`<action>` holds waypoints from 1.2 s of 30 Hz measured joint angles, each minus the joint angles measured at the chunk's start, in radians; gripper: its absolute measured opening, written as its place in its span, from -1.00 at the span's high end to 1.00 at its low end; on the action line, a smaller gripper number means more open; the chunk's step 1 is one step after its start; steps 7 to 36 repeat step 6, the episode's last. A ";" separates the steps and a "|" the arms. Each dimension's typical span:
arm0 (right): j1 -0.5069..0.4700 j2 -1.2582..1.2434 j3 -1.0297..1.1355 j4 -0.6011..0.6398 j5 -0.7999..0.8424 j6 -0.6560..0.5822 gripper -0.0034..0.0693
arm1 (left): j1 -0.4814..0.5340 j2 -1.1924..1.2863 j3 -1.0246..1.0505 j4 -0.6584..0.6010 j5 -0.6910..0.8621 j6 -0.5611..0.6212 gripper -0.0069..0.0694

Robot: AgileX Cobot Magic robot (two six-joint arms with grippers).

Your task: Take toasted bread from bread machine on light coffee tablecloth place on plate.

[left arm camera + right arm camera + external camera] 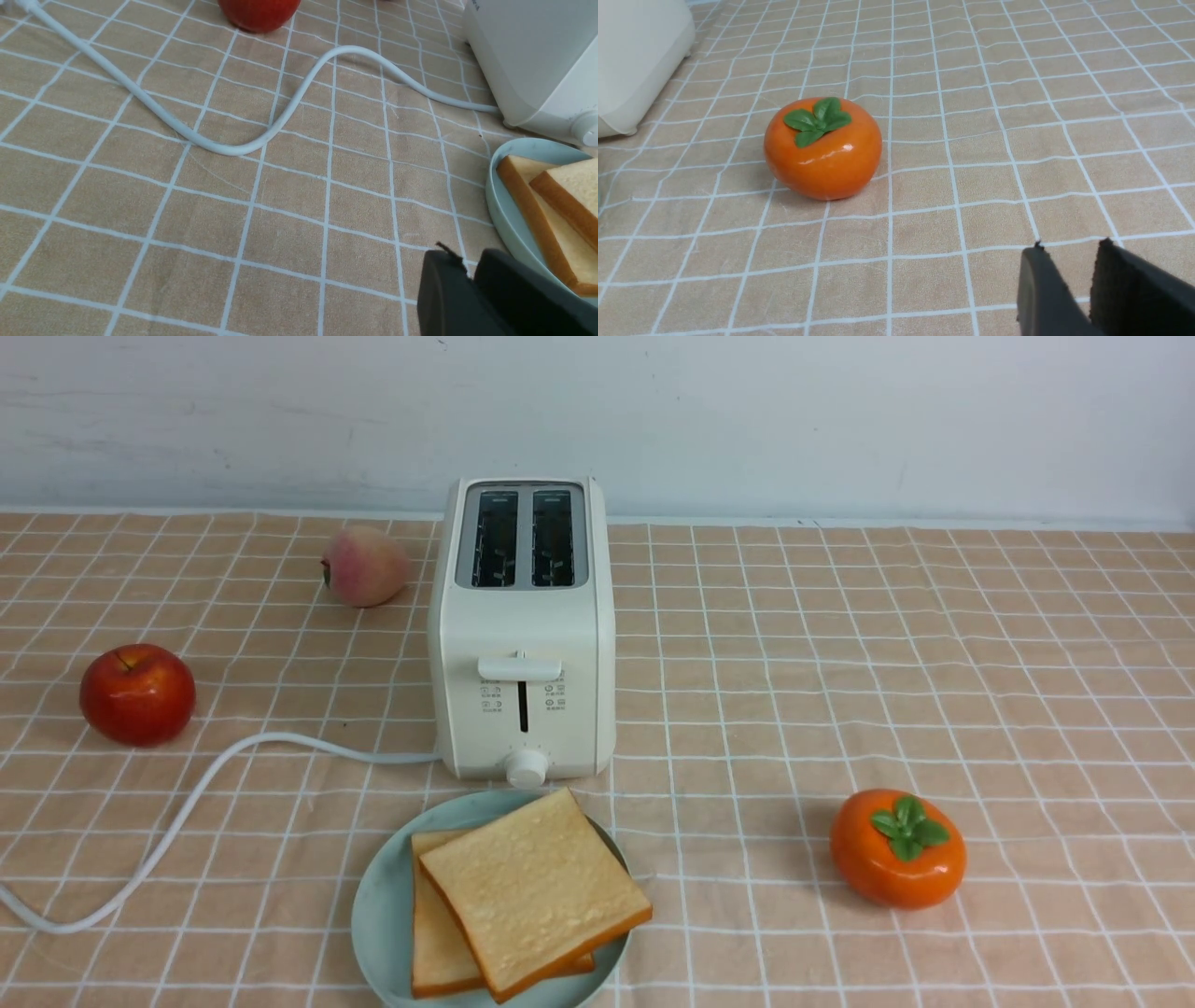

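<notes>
Toasted bread (532,887), two golden slices, overlaps on the plate (378,915); both jaws slightly parted, gripping nothing

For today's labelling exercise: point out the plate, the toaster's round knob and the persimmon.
plate (378,915), front view, bare left part of its rim.
round knob (527,769), front view, middle of the knob's face.
persimmon (826,161), right wrist view, its orange side below the leaves.

The front view looks forward and down across the desk, bread machine (521,630) at 12 o'clock. Both wrist views sit low and close over the tablecloth (994,140). The left shares the plate (502,210), the right the persimmon (823,148).
</notes>
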 joint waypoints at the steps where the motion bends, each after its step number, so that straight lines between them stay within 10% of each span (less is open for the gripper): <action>1: 0.000 0.000 0.000 0.000 0.000 0.000 0.40 | 0.000 0.000 0.000 0.000 0.000 0.000 0.57; 36: 0.000 0.000 0.000 0.000 0.000 0.000 0.38 | 0.000 0.000 0.000 0.000 0.000 0.000 0.55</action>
